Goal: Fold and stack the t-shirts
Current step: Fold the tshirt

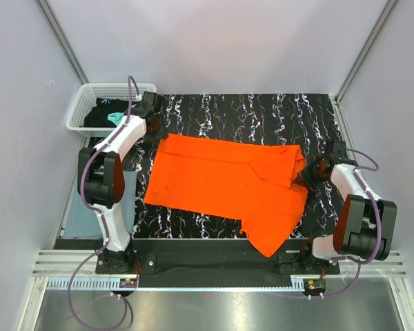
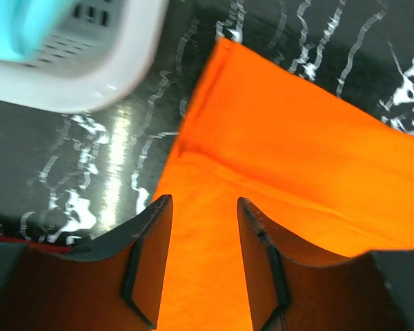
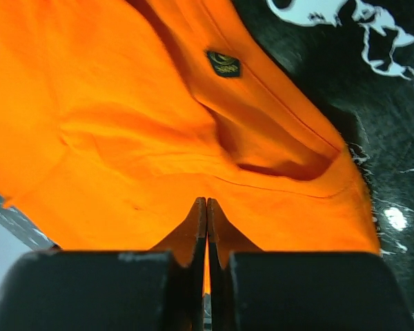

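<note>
Marbled table (image 1: 262, 114) — orange t-shirt (image 1: 221, 183) spread; right pincer (image 3: 206, 204) clamping it.

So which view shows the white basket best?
Top external: the whole basket is in frame, rim and lattice walls clear. Left wrist catches only a blurred corner; right wrist shows none of it.

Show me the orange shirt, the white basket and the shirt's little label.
orange shirt (image 1: 214, 183): overhead view, middle of its body.
white basket (image 1: 114, 87): overhead view, its far rim.
label (image 3: 224, 63): right wrist view, its centre.
</note>
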`<action>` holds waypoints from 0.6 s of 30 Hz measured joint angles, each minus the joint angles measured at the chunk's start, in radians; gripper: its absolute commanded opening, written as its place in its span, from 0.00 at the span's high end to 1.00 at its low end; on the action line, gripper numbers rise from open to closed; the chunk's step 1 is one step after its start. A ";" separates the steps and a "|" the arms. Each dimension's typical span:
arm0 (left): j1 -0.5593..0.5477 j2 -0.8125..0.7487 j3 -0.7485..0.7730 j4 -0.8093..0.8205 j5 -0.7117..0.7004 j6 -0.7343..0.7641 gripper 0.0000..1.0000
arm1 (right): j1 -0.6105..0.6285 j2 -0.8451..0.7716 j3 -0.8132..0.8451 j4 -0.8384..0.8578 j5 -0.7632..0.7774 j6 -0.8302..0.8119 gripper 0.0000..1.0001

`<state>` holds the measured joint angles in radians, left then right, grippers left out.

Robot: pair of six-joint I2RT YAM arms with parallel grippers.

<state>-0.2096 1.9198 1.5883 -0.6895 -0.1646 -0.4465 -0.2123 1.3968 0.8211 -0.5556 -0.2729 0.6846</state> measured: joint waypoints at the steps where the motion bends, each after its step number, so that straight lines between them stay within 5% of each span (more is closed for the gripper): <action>1: -0.006 0.000 0.000 0.000 0.006 -0.003 0.54 | 0.000 0.003 -0.006 -0.002 -0.001 0.000 1.00; 11: -0.065 0.061 0.041 0.036 0.111 -0.005 0.55 | 0.000 0.147 0.137 -0.038 0.044 -0.071 0.52; 18: -0.077 0.178 0.101 0.084 0.163 0.037 0.57 | -0.005 0.378 0.436 0.016 0.051 -0.137 0.46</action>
<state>-0.2871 2.0975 1.6890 -0.6060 -0.0021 -0.4095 -0.2173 1.7748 1.2568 -0.5392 -0.2222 0.5472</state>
